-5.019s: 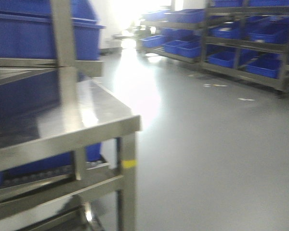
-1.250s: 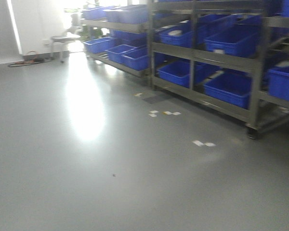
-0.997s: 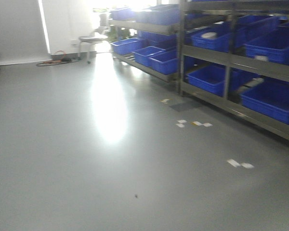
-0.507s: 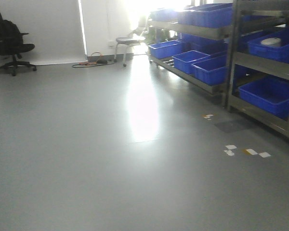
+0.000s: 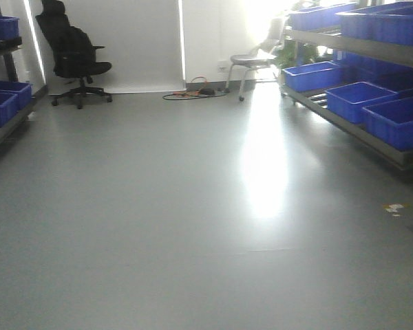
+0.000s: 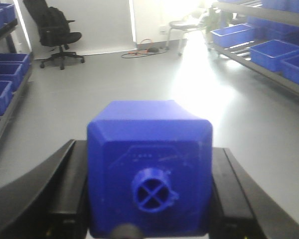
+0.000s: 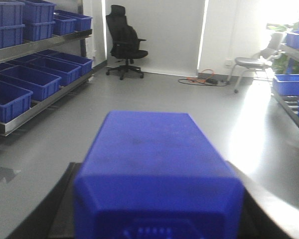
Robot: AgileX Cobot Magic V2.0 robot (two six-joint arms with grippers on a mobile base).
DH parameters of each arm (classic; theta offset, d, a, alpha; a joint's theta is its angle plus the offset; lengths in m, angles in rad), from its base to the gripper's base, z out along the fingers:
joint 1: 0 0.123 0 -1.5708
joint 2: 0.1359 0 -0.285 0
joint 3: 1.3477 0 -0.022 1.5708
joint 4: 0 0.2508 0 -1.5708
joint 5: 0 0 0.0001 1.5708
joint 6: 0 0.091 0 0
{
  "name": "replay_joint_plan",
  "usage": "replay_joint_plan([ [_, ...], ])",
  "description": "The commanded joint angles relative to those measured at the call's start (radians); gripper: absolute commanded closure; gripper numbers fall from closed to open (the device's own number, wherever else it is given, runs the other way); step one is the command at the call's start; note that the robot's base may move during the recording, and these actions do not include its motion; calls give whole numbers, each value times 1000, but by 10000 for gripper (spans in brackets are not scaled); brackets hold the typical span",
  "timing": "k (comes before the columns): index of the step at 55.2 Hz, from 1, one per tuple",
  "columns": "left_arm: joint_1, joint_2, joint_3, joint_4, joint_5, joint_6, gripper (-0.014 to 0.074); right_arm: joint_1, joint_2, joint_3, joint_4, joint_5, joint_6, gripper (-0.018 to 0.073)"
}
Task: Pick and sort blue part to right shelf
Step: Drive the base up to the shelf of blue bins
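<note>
Blue plastic filled both wrist views: the left end effector (image 6: pixel 150 191) was clamped on a blue part (image 6: pixel 149 159), a boxy housing with a round crossed port facing the camera and black fingers (image 6: pixel 72 189) pressed against its two sides. The right end effector (image 7: pixel 157 214) appeared closed on a second blue part (image 7: pixel 157 164), though its fingers were mostly hidden behind the block. Neither part had reached a shelf, and both hung over open floor (image 5: pixel 158 227). The step in hand looked like carrying, so the sensible course was to hold both grips firm and the parts level, then bring the base up square to the right shelf (image 5: pixel 372 48), the steel rack along the right wall with blue bins (image 5: pixel 392 120) on it, before extending either arm. No work surface was in view. The floor was smooth, grey and glossy, with a strong patch of window glare (image 5: pixel 265 172) that could wash out detail near the rack, and a small scrap or tape mark (image 5: pixel 394 207) lay by its foot. A black office chair (image 5: pixel 72 51), a metal-legged chair (image 5: pixel 251 62) and loose cables (image 5: pixel 196 91) stood well apart by the far wall. More bins (image 5: pixel 3 103) lined the left side.
</note>
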Motion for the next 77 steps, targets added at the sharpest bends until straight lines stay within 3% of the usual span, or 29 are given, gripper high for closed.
replay_joint_plan([
  [1, -7, 16, -26, 5, -91, -6, 282, 0, 14, -26, -30, -94, -5, 357],
  [77, -7, 16, -26, 5, -91, -6, 282, 0, 14, -26, -30, -93, -5, 357],
])
